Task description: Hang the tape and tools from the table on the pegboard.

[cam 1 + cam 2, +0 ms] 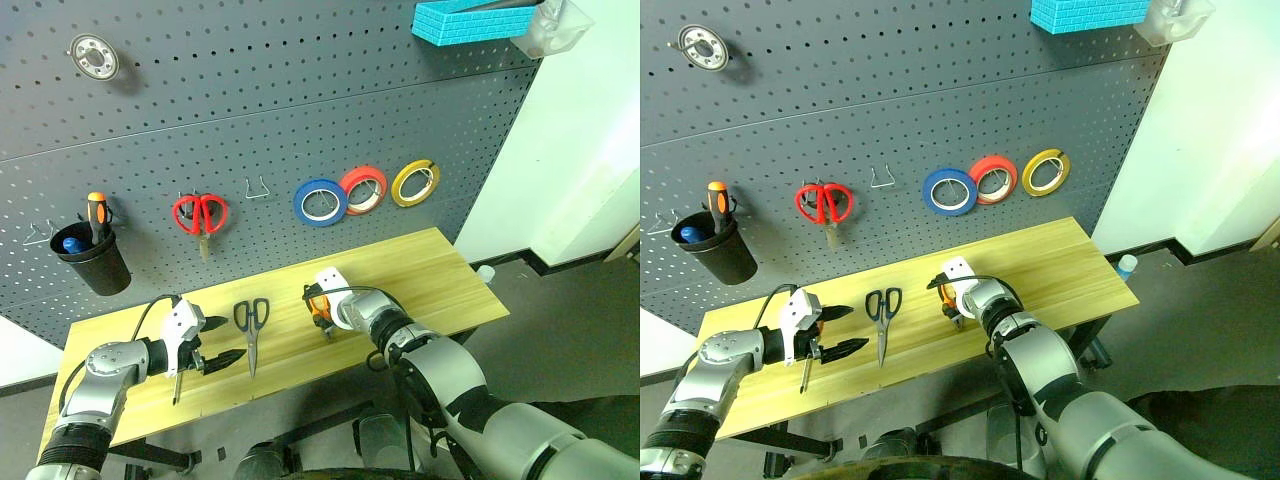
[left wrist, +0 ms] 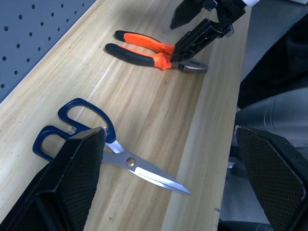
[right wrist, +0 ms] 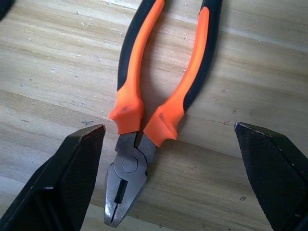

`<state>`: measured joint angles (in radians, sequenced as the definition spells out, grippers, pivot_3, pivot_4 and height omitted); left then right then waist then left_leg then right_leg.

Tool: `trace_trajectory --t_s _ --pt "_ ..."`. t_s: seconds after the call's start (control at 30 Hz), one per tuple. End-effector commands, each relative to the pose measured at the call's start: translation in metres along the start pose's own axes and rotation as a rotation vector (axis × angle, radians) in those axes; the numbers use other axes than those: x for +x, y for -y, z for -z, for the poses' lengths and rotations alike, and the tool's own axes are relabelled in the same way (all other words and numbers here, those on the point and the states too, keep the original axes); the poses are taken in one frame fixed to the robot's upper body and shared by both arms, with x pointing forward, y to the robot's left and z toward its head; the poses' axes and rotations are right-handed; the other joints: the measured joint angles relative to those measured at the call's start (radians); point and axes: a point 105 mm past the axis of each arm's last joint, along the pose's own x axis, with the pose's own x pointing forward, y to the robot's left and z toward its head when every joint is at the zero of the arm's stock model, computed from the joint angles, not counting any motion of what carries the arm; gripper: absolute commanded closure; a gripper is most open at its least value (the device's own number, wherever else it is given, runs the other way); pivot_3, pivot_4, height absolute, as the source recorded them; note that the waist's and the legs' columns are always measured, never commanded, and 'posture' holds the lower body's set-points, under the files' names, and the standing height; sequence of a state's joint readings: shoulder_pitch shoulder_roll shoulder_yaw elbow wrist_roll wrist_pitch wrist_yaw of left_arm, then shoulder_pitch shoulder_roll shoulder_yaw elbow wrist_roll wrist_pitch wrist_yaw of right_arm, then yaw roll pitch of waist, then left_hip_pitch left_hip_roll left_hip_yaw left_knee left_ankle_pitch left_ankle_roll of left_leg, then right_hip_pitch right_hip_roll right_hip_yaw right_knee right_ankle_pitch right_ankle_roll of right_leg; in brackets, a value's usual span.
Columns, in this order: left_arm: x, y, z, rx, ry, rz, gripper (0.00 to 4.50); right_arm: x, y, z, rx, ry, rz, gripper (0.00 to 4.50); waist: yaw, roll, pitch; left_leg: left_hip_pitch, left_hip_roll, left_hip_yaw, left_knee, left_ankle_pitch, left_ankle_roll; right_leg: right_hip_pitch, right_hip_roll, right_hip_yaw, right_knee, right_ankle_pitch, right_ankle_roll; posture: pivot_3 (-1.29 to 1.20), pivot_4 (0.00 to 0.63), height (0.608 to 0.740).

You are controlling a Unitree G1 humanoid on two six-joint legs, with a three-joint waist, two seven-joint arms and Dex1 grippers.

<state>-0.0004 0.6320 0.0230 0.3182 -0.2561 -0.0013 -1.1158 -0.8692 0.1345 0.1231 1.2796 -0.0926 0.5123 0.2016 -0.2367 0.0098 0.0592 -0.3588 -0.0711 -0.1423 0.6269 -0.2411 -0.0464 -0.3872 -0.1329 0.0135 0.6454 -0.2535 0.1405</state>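
Tools on the table: three, counted along the table from its left end: a slim screwdriver, dark-handled scissors and orange-and-black pliers.
Left gripper: fingers spread wide, holding nothing, hovering near the front edge between the screwdriver and the scissors; the screwdriver's handle is largely hidden behind it.
Right gripper: fingers spread wide, empty, poised over the pliers with one fingertip on either side of the head; contact looks unlikely, though I cannot be sure.
Scissors: flat, blades towards the front edge, handles towards the pegboard.
Pliers: flat near the table's middle, jaws shut.
Tape rolls: three hanging side by side on the pegboard: blue, red, yellow-tan tape.
Also on the pegboard: red-handled scissors, an empty wire hook, a black cup holding an orange-handled screwdriver, a blue tray.
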Motion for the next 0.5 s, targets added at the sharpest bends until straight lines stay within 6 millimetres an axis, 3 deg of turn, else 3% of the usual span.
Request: trace_trajectory --t_s 0.03,0.3,0.5 --pt "-0.012 -0.001 -0.012 0.032 0.023 -0.013 0.00 -0.003 -0.028 -0.026 -0.030 0.089 -0.075 0.01 0.000 0.000 0.000 0.000 0.000 0.000 0.000 0.000 0.000 0.000 0.000 0.001 0.000 0.000 0.000 -0.16 0.000 0.739" --pt "-0.026 0.023 -0.012 0.010 0.026 -0.011 0.00 -0.006 -0.047 -0.027 -0.034 0.084 -0.137 0.01 0.007 0.000 0.000 0.001 0.000 0.000 -0.002 0.000 0.000 -0.001 0.000 0.002 0.000 0.000 0.000 -0.14 0.000 0.739" --pt "-0.031 0.038 -0.010 -0.008 0.021 -0.013 0.00 -0.010 -0.047 -0.024 -0.026 0.082 -0.133 0.01 0.032 0.001 0.004 0.002 0.000 0.000 -0.006 0.000 0.000 -0.002 0.000 0.003 0.000 -0.004 -0.007 -0.13 0.045 0.739"
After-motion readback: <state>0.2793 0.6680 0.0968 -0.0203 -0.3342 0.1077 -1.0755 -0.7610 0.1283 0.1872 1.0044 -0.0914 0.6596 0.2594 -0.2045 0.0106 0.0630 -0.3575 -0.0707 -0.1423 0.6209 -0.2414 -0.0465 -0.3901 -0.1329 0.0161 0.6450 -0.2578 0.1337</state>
